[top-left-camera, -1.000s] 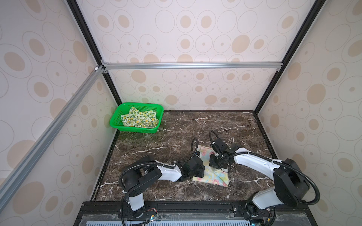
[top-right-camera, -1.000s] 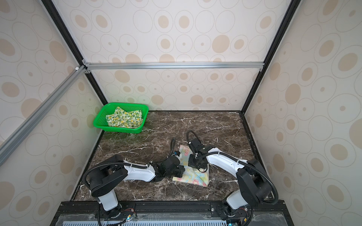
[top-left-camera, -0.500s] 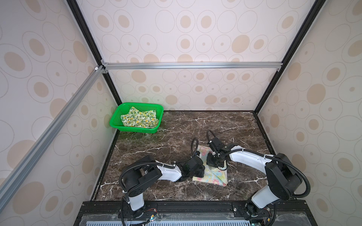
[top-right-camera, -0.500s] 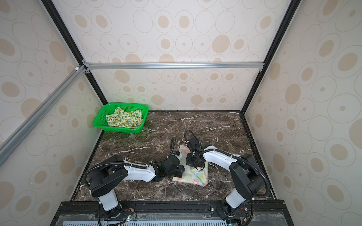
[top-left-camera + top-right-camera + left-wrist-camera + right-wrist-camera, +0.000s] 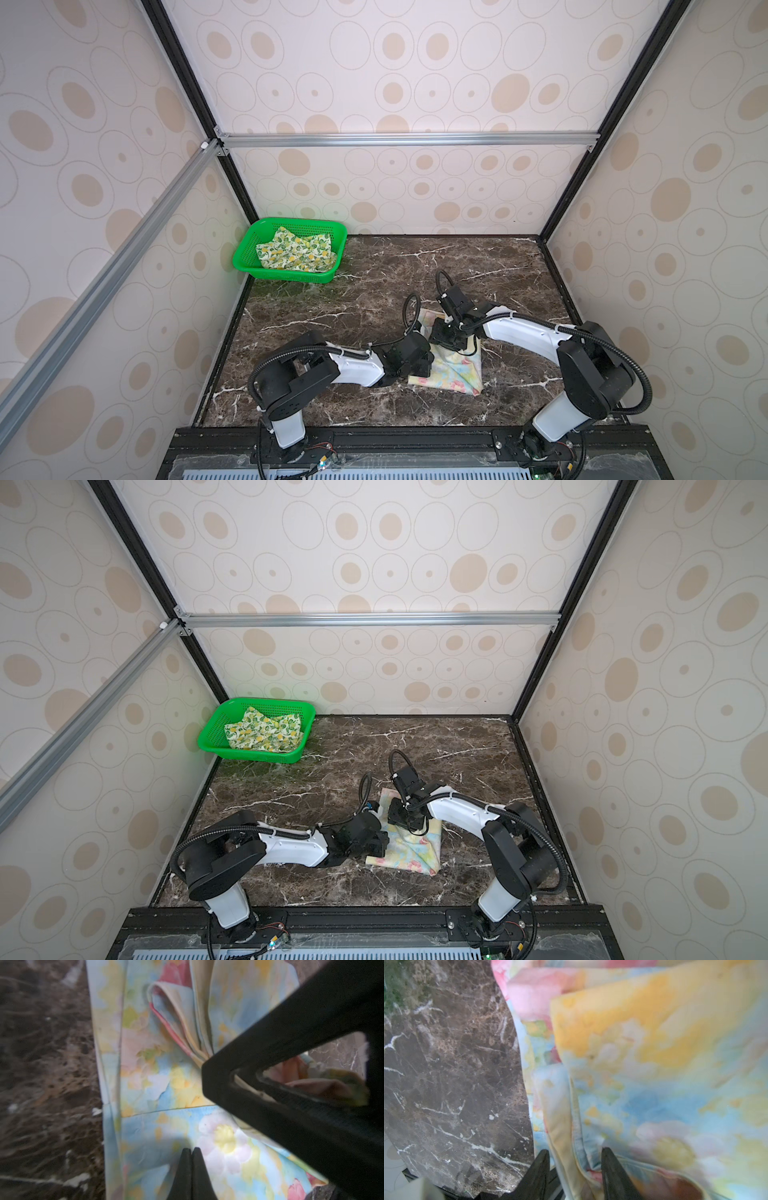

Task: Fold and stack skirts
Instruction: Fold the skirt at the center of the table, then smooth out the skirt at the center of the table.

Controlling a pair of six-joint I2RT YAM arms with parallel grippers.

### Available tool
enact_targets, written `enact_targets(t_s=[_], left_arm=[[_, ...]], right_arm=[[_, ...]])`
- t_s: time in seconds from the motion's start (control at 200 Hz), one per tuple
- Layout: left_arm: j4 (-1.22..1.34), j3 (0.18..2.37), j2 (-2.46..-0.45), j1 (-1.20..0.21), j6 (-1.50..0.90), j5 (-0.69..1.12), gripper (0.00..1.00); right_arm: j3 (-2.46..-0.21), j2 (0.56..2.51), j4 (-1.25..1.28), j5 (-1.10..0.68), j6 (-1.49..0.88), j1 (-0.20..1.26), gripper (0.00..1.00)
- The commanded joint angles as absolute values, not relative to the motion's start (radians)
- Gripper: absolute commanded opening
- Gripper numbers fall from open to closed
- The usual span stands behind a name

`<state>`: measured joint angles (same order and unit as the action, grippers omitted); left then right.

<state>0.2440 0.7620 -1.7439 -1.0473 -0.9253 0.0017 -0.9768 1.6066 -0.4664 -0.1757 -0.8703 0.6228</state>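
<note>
The pastel blue-yellow skirt (image 5: 455, 370) (image 5: 415, 850) with pink flowers lies partly folded on the marble near the front. My left gripper (image 5: 428, 361) (image 5: 191, 1150) is shut with nothing between its tips, which press on the skirt's left edge. My right gripper (image 5: 446, 338) (image 5: 575, 1152) sits at the skirt's far edge, jaws apart, with a loose raised fold of the cloth between them. Its black fingers (image 5: 291, 1032) show in the left wrist view over bunched layers. The lemon-print skirt (image 5: 297, 251) (image 5: 264, 729) lies crumpled in the basket.
The green perforated basket (image 5: 291, 274) (image 5: 249, 754) stands in the back left corner against the wall. Brown marble tabletop (image 5: 478, 266) stretches behind and right of the arms. Patterned walls and black frame posts close in three sides.
The right gripper, shut on the skirt's edge a second ago, now has its jaws apart. Its wrist shifted slightly left toward the left gripper. The left arm has not moved.
</note>
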Motion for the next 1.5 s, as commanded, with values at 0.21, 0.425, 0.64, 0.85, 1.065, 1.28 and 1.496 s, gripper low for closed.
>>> enact_targets(t_s=[0.21, 0.425, 0.64, 0.85, 1.065, 1.28, 1.496], left_arm=[[0.085, 0.78, -1.703, -1.05, -0.957, -0.096, 0.0], [0.062, 0.802, -1.683, -1.027, -0.945, -0.107, 0.0], [0.037, 0.86, -1.697, -0.996, -0.912, -0.105, 0.0], [0.038, 0.903, -1.726, -0.977, -0.896, -0.076, 0.0], [0.05, 0.935, -1.772, -0.967, -0.887, -0.043, 0.0], [0.061, 0.96, -1.814, -0.959, -0.885, -0.023, 0.0], [0.094, 0.934, -1.799, -0.924, -0.911, -0.014, 0.0]], right_arm=[[-1.018, 1.493, -0.455, -0.222, -0.906, 0.632, 0.48], [-1.008, 1.362, -0.55, -0.141, -0.85, 0.622, 0.52], [-0.861, 1.29, -0.536, -0.107, -0.797, 0.568, 0.49], [-0.768, 1.285, -0.485, -0.075, -0.763, 0.542, 0.31], [-0.739, 1.316, -0.44, -0.104, -0.736, 0.538, 0.21], [-0.713, 1.307, -0.376, -0.204, -0.74, 0.537, 0.2], [-0.702, 1.274, -0.373, -0.279, -0.775, 0.569, 0.16]])
